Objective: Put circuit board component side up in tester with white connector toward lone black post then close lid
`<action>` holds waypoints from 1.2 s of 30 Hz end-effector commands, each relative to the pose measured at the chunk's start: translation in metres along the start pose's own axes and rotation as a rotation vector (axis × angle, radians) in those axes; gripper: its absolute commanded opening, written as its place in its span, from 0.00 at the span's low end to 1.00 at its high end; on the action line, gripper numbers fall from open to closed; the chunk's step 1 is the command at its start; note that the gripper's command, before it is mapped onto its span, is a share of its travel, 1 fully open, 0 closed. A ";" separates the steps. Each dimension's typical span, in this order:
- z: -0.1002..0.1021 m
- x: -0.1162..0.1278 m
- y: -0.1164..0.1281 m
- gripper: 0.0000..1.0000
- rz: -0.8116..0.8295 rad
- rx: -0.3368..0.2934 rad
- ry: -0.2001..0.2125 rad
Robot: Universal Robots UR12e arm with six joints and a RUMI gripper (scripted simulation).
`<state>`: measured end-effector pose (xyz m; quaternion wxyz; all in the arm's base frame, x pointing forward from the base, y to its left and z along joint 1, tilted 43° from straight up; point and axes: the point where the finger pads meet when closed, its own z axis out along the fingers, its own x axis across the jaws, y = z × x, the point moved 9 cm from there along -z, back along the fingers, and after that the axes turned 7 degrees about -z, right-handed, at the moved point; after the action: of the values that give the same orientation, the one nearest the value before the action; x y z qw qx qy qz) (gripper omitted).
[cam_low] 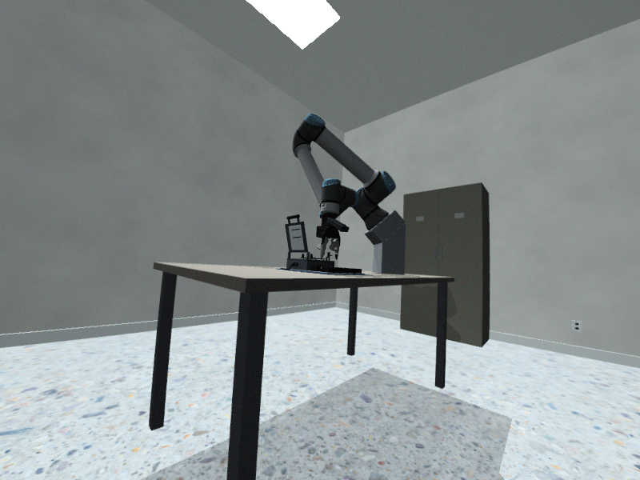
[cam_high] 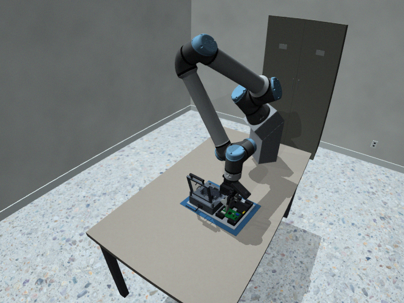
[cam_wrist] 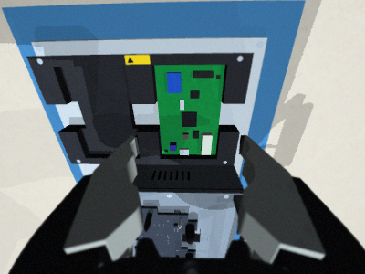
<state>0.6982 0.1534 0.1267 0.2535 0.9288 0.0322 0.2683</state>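
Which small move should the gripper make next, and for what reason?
Probably lower straight toward the circuit board. The gripper is open and holds nothing, the board lies flat in its tray, and its near end sits between the two fingers.

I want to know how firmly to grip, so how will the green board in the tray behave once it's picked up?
The board looks like a thin flat plate, so it is probably stiff and light. Chips stand on its face, so gripping by the edges seems safer. It lies in the tray recess, so it may catch if lifted tilted. The hand is open above it.

Green circuit board (cam_wrist: 191, 110) flat in tray (cam_wrist: 234, 82), tester (cam_high: 203, 198) lid seemingly raised
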 end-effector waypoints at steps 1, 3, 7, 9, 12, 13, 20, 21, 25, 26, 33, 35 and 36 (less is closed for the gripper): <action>0.000 0.000 0.000 0.59 0.000 0.000 0.001; 0.000 0.000 0.000 0.59 0.000 0.000 0.001; 0.000 0.000 0.000 0.59 0.000 0.000 0.001; 0.001 0.000 0.000 0.59 0.000 0.000 0.001; 0.004 0.000 0.000 0.59 0.000 0.000 0.001; 0.005 0.000 0.000 0.59 0.000 0.000 0.001; 0.013 0.001 0.000 0.59 0.000 0.000 0.001; 0.015 0.001 0.000 0.59 0.000 0.000 0.001; 0.017 0.001 0.000 0.59 0.000 0.000 0.001; 0.019 0.001 0.000 0.59 0.000 0.000 0.001; 0.028 0.001 0.000 0.59 0.000 0.000 0.001; 0.030 0.001 0.000 0.59 0.000 0.000 0.001; 0.031 0.001 0.000 0.59 0.000 0.000 0.001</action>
<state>0.7129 0.1414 0.1071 0.2535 0.9288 0.0322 0.2682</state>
